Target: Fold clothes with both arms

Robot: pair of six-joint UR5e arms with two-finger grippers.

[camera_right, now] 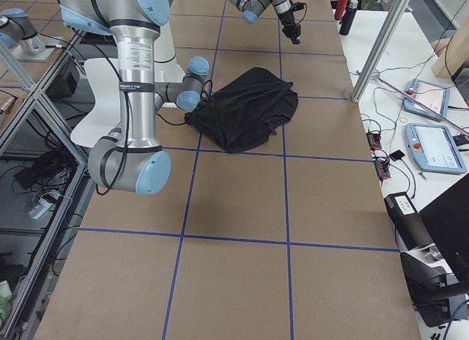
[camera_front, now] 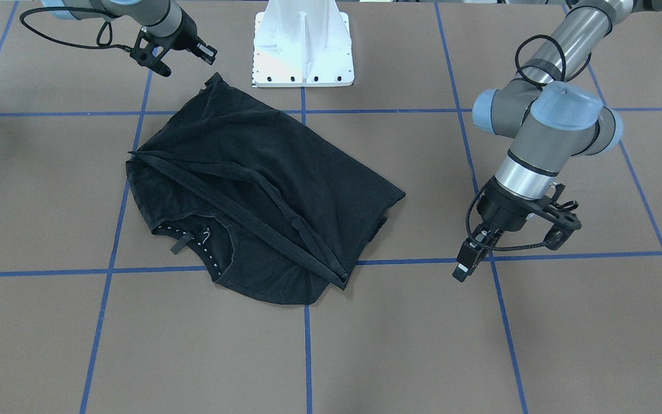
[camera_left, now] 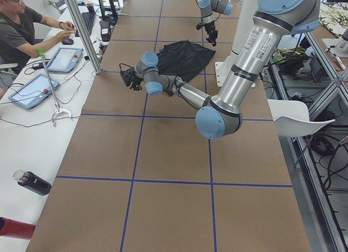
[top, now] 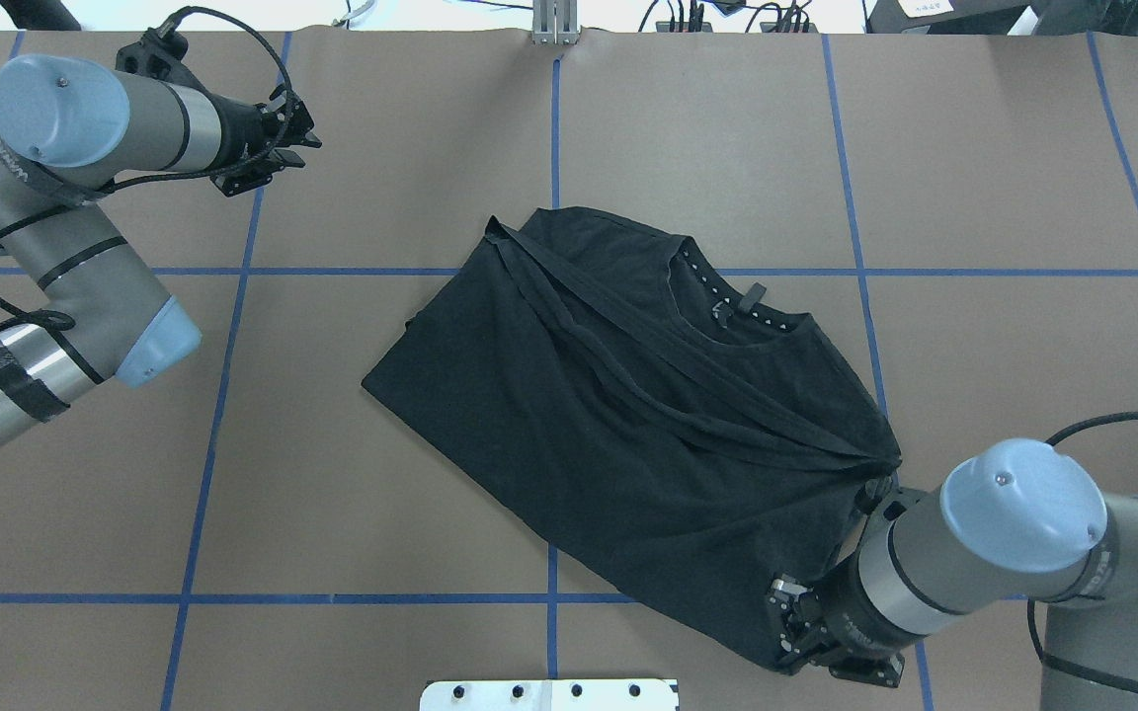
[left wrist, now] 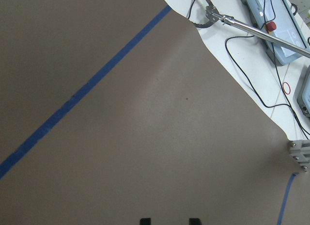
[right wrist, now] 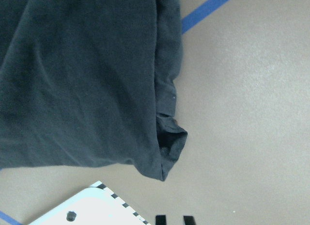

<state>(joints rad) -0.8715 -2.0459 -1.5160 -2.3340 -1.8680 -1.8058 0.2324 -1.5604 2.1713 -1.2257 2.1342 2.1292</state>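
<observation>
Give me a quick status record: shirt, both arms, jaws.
T-shirt: black, loosely folded over, rumpled, lying on table
neck trim: exposed, on the operators' side
left arm: clear of the shirt, jaws open, empty
right arm: by the shirt's robot-side corner, jaws nearly shut, just starting to open, holding nothing

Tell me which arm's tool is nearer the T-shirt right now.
Right. The right tool hangs just past the corner of the T-shirt nearest the robot; the left tool sits well off to the shirt's other side.
</observation>
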